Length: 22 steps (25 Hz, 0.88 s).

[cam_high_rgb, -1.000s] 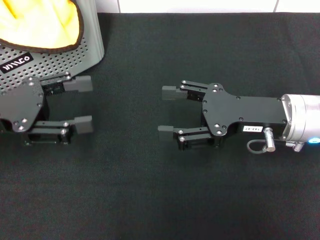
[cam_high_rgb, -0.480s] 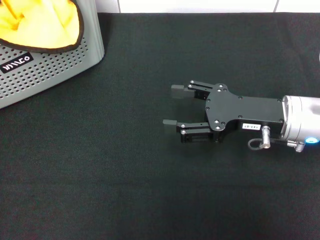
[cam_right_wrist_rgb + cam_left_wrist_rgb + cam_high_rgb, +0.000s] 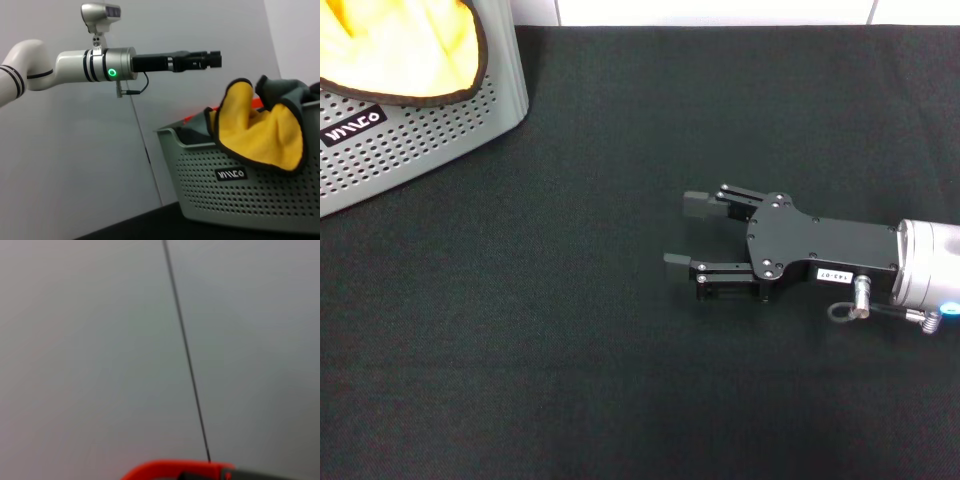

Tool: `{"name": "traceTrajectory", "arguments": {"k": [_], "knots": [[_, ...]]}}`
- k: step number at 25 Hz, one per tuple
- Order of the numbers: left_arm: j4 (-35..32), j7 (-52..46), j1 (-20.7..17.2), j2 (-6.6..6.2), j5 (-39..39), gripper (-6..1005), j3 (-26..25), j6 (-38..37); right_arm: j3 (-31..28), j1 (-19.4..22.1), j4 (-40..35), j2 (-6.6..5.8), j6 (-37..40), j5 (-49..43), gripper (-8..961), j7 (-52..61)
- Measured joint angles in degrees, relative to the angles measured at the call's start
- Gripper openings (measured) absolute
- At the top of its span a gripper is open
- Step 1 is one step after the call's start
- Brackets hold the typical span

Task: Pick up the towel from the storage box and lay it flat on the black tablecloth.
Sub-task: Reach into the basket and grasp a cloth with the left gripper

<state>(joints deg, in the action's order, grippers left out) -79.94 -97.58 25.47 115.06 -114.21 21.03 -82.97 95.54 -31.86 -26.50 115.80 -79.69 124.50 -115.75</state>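
Observation:
The towel (image 3: 400, 50), yellow with a black bound edge, is bunched in the storage box (image 3: 430, 130) at the far left and drapes over its rim. The right wrist view shows the towel (image 3: 260, 130), its grey-green side and the perforated grey box (image 3: 240, 200) with its black label. My right gripper (image 3: 686, 232) is open and empty, low over the black tablecloth (image 3: 570, 380), well to the right of the box. My left gripper (image 3: 200, 60) is out of the head view. The right wrist view shows it raised high beside the box.
A white wall runs along the tablecloth's far edge (image 3: 720, 12). The left wrist view shows only a grey wall with a thin dark seam (image 3: 185, 355) and an orange-red object (image 3: 175, 470) at the picture's edge.
My left gripper, open beside the box a second ago, has left the head view. My right gripper has drawn back to the right and a little nearer.

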Motion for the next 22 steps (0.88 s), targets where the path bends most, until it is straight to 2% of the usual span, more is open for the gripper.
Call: {"name": "traceTrajectory", "arguments": {"k": [5,11,14,22], "knots": [[5.1,-0.1,3.3,-0.48,-8.1,798,1.2,3.7,0.0,0.6,0.9,0.08,0.5,0.1,869,0.0],[8.4,-1.6,5.5,-1.39,-11.8,785,1.2,6.1,0.0,0.6,1.3,0.15,0.5,0.2,869,0.0],[9.7,-2.7,5.9,-1.98,-12.9,779,1.1,6.3,0.0,0.8,1.4,0.16,0.6,0.2,868,0.0],[9.9,-4.8,5.3,-2.00,-12.7,762,1.9,3.6,0.0,0.9,2.5,0.23,1.6,0.3,868,-0.9]]}}
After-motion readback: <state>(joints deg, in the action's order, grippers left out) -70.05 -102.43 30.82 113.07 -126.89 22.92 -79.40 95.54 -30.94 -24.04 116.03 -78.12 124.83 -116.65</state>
